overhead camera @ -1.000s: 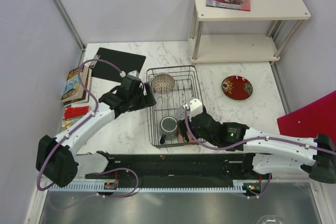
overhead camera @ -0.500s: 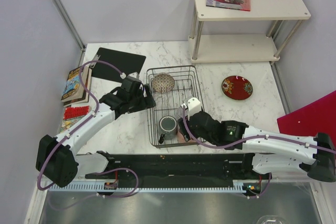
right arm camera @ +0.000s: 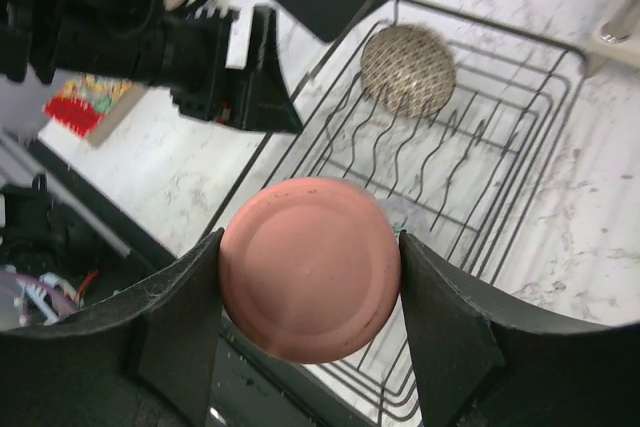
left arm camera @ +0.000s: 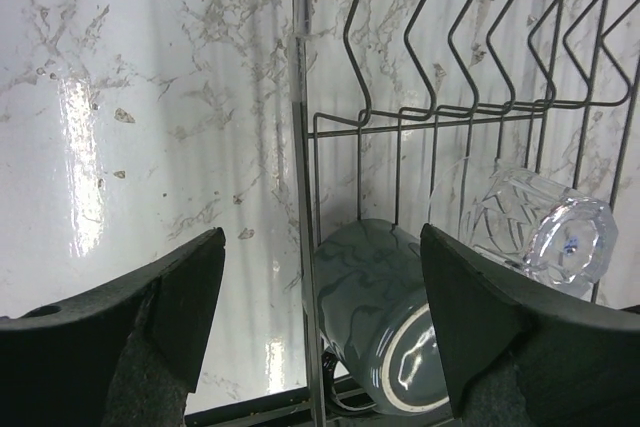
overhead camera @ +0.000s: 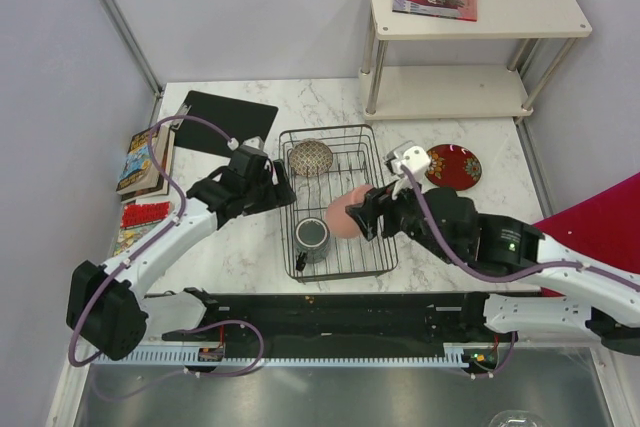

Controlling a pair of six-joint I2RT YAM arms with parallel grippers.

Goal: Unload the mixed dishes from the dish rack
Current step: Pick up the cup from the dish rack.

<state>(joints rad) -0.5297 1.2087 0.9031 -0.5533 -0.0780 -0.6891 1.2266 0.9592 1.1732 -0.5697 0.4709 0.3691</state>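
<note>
Pink plastic cup point(right arm camera: 308, 269) sits clamped between our right jaws at centre frame, above the dish rack point(overhead camera: 345, 162); our left jaws hang open at the rack's left edge.

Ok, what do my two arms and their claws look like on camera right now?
The left arm and right arm have white links with black joint housings. A lilac cable loops along each. The left claw and right claw have matte black, wedge-shaped fingers; a white block sits at the right wrist.

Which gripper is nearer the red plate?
Right. Right gripper holds the pink cup above the dish rack, near the red plate; left gripper is at the rack's left edge.
</note>
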